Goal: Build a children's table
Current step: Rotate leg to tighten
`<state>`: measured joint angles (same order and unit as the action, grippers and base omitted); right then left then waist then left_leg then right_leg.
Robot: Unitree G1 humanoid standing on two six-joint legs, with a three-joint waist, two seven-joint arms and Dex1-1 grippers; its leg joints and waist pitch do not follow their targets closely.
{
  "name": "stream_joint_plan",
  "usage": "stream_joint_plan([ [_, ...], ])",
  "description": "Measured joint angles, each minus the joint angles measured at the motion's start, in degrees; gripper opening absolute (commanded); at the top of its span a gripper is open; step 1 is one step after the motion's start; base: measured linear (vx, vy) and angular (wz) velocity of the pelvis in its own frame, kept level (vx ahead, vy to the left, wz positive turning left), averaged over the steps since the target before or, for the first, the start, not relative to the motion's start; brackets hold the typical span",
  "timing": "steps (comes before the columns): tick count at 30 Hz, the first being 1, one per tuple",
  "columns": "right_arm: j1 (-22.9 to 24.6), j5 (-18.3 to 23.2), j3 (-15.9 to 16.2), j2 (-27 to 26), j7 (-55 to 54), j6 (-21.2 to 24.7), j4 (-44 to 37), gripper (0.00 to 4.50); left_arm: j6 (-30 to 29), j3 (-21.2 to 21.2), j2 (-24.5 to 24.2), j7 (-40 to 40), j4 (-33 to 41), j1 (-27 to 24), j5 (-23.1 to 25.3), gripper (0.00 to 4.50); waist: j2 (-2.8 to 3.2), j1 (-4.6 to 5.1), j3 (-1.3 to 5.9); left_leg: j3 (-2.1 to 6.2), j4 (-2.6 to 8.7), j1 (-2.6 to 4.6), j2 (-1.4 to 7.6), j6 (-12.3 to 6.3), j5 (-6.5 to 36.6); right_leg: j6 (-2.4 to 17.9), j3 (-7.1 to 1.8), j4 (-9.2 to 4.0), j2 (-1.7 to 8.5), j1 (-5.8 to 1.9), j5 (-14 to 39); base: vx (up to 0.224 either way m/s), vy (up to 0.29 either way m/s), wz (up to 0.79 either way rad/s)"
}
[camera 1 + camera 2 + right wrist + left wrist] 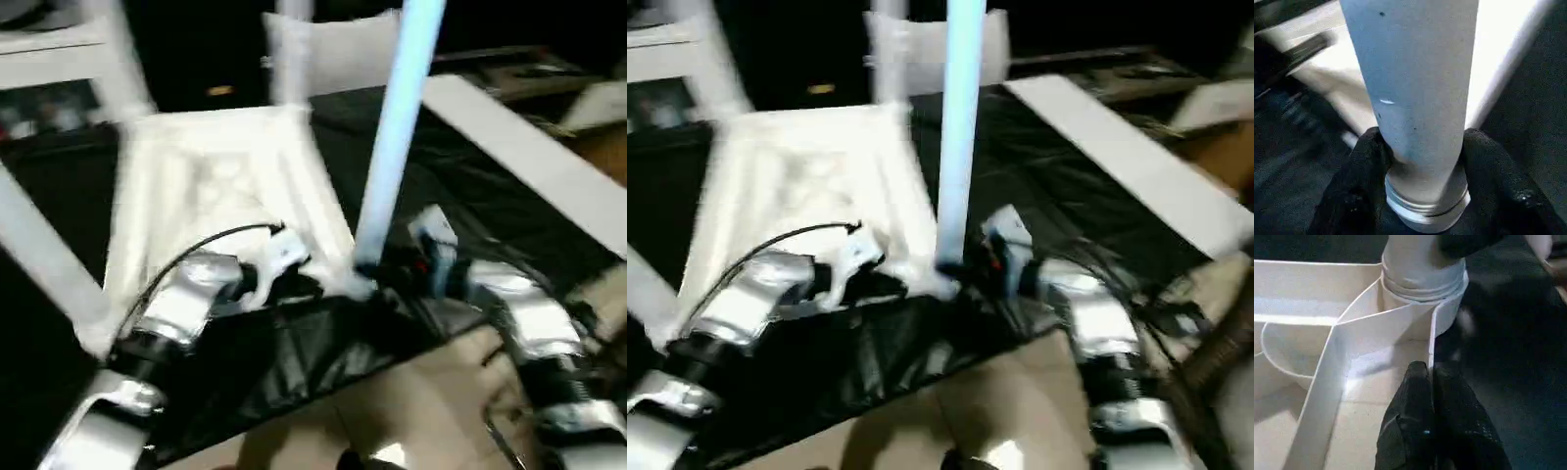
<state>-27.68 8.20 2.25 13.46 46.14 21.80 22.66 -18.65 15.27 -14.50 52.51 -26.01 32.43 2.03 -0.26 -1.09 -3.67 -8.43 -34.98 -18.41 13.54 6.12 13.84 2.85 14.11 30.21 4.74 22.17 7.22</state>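
R fingers [1420,196] clamped on near-corner leg [1415,83] at collar, seating in tabletop [225,186]; L fingers [1432,396] together on rim. 3+ legs up.

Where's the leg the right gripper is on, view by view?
Left eye: leg stands upright right of centre, foot at the tabletop's near corner.
Right eye: leg at centre.
Left wrist: its threaded collar, seated in the corner socket.
Right wrist: leg between the right gripper fingers.
Shared landmark: the threaded collar.
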Motion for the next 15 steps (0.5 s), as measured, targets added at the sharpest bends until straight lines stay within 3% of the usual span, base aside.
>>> stream_joint_plan([
  [1, -0.4, -0.5, -0.6, -1.6, -3.3, 0.8, 0.1, 1.95, -1.1, -0.4, 0.8, -2.1, 0.0, 0.1, 0.2, 0.00, -0.64, 0.30, -0.14, -0.25, -0.15, 0.54, -0.49, 0.22, 0.2, 0.0, -1.53, 1.15, -0.09, 0.37, 0.3, 0.000, 0.000, 0.00],
  [2, -1.1, -0.9, -0.8, -2.8, -6.0, 1.6, 0.4, 1.95, -1.8, -0.8, 1.6, -3.8, 0.0, 0.2, 0.5, 0.00, -1.07, 0.46, -0.20, -0.34, -0.25, 0.96, -1.13, 0.40, 0.3, 1.1, -2.32, 1.95, -0.09, 0.64, 0.2, 0.000, 0.000, 0.00],
  [3, -2.0, -1.3, -1.5, -4.2, -9.2, 2.0, 0.8, 1.95, -2.4, -1.3, 2.9, -6.4, -0.1, 0.5, 0.9, 0.00, -1.04, 0.20, -0.24, -0.54, -0.24, 1.11, -1.84, 0.27, 0.5, 1.3, -2.20, 2.09, -0.03, 1.03, 0.3, 0.000, 0.000, 0.00],
  [5, -2.8, -1.9, -1.9, -5.0, -12.4, 0.9, 1.2, 1.95, -2.7, -1.4, 4.1, -8.7, -0.3, 1.6, 1.6, 0.00, -0.87, -0.48, -0.20, 0.14, -0.17, -0.26, -1.84, 0.20, 0.5, 1.3, -1.35, 1.54, -0.12, 1.83, 0.3, 0.010, -0.013, -0.11],
  [6, -2.9, -2.1, -1.9, -5.1, -13.3, 0.0, 1.5, 2.29, -2.9, -1.4, 4.9, -9.6, -0.3, 1.8, 2.2, 0.00, -0.59, -0.68, -0.07, 0.56, 0.02, -0.68, -1.52, -0.23, 0.2, 1.0, -1.02, 0.70, -0.53, 1.78, 0.0, 0.000, 0.000, 0.00],
  [8, -2.9, -2.3, -2.2, -5.7, -13.9, -1.1, 2.1, 2.64, -2.9, -1.4, 5.0, -10.2, -0.3, 1.8, 2.3, 0.00, -0.51, -0.64, -0.02, 0.52, 0.27, -0.65, -1.35, -0.33, -0.1, 1.0, -1.08, 0.50, -0.51, 1.70, -0.2, 0.000, 0.000, 0.00],
  [15, -1.3, -1.0, -3.6, -6.1, -12.4, -1.2, 0.0, 3.16, -2.9, -0.4, 4.7, -10.0, 0.8, 1.8, 2.4, 0.00, -0.51, -0.85, -0.03, 0.38, 0.56, -0.65, -1.68, -0.37, 0.0, 1.4, -1.45, 0.26, -0.33, 1.72, -0.4, 0.000, 0.000, 0.00],
])
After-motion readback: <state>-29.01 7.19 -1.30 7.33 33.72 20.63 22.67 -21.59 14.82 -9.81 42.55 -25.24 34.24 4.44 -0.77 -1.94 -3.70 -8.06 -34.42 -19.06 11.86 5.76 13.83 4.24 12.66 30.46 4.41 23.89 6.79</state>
